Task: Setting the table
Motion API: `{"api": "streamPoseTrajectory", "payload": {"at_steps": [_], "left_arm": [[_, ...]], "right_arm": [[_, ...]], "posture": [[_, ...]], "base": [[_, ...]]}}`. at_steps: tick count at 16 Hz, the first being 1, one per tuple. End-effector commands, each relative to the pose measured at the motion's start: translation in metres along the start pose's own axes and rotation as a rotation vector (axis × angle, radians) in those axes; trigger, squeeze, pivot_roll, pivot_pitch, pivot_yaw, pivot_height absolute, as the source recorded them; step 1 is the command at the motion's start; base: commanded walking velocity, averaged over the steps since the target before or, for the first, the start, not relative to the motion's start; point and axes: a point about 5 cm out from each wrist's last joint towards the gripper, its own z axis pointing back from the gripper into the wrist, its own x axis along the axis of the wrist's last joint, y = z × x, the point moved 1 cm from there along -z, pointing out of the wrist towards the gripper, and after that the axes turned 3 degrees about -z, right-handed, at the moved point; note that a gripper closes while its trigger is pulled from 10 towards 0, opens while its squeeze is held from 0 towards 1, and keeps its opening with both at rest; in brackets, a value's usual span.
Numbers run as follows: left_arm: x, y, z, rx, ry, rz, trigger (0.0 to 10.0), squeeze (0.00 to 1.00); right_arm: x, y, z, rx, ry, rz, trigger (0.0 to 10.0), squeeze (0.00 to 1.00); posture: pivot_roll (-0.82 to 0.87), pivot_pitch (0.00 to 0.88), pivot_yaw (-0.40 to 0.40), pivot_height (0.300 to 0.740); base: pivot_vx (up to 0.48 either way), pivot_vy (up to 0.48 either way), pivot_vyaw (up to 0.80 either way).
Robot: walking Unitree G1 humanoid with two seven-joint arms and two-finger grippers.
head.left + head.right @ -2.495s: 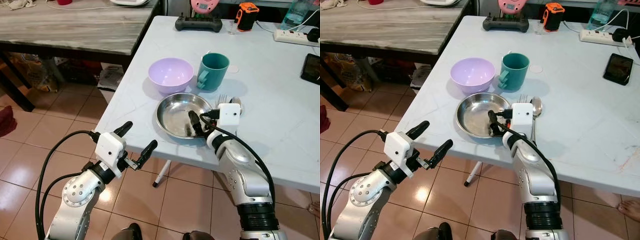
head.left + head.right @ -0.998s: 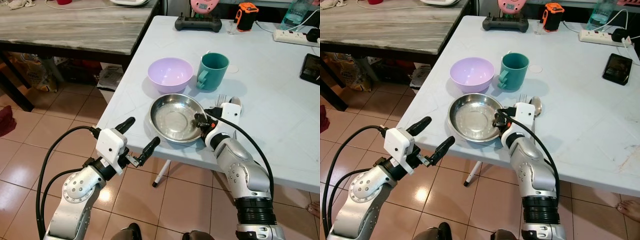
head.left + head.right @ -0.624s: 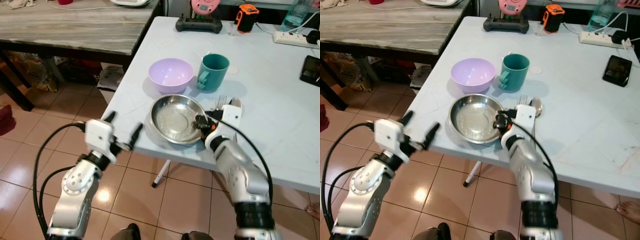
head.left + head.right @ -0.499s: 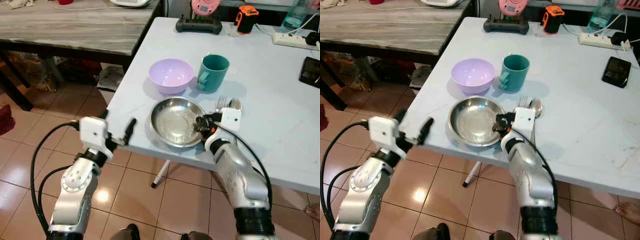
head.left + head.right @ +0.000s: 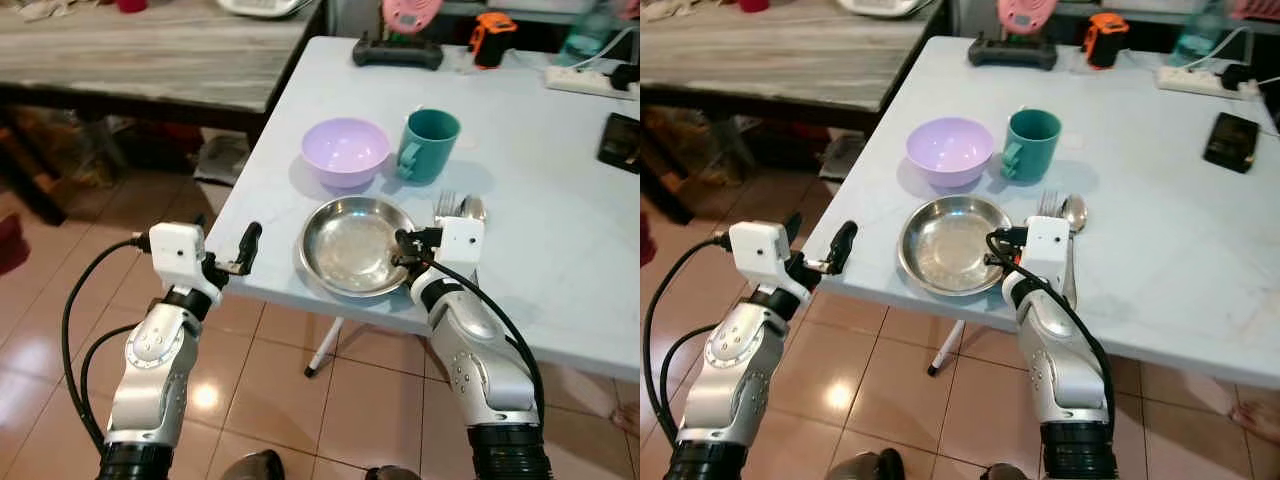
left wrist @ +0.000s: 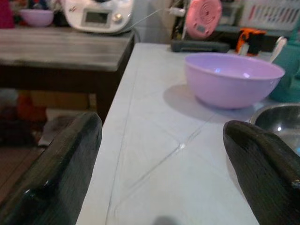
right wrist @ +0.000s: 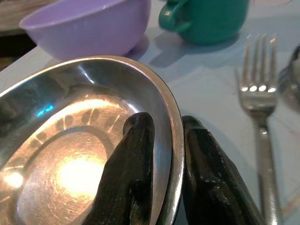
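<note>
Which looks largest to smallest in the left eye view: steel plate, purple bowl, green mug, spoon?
1. Steel plate, its rim pinched by the right pincer
2. Purple bowl
3. Green mug
4. Spoon, partly hidden by the wrist camera, so its full length is unsure

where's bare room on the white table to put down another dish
Most room is right of the fork and spoon, short of the phone. A narrower strip lies along the table's left edge, beside the bowl and plate. It is crowded around the bowl, mug and plate, whose rim the right gripper pinches.
</note>
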Motion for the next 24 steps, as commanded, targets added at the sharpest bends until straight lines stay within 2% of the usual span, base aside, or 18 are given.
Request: {"api": "streamPoseTrajectory", "payload": {"at_steps": [1, 7, 19, 24], "left_arm": [[-0.002, 0.004, 0.001, 0.016, 0.007, -0.006, 10.0, 0.0], [-0.001, 0.002, -0.001, 0.004, 0.0, -0.009, 10.0, 0.0], [0.004, 0.002, -0.005, 0.028, -0.023, -0.015, 10.0, 0.0], [0.002, -0.001, -0.007, 0.036, -0.023, -0.01, 10.0, 0.0]], "right_arm": [[0.004, 0.005, 0.001, 0.008, -0.025, -0.002, 10.0, 0.0], [0.006, 0.007, 0.001, 0.012, -0.052, 0.003, 10.0, 0.0], [0.018, 0.012, 0.001, 0.045, -0.144, 0.028, 10.0, 0.0], [0.019, 0.011, 0.0, 0.037, -0.151, 0.032, 10.0, 0.0]], "posture": [[-0.18, 0.127, 0.019, 0.74], [-0.17, 0.122, 0.026, 0.74], [-0.16, 0.11, 0.029, 0.74], [-0.17, 0.108, 0.028, 0.74]], "base": [[0.0, 0.394, -0.77], [0.0, 0.443, -0.73], [0.0, 0.479, 0.0], [0.0, 0.48, 0.47]]}}
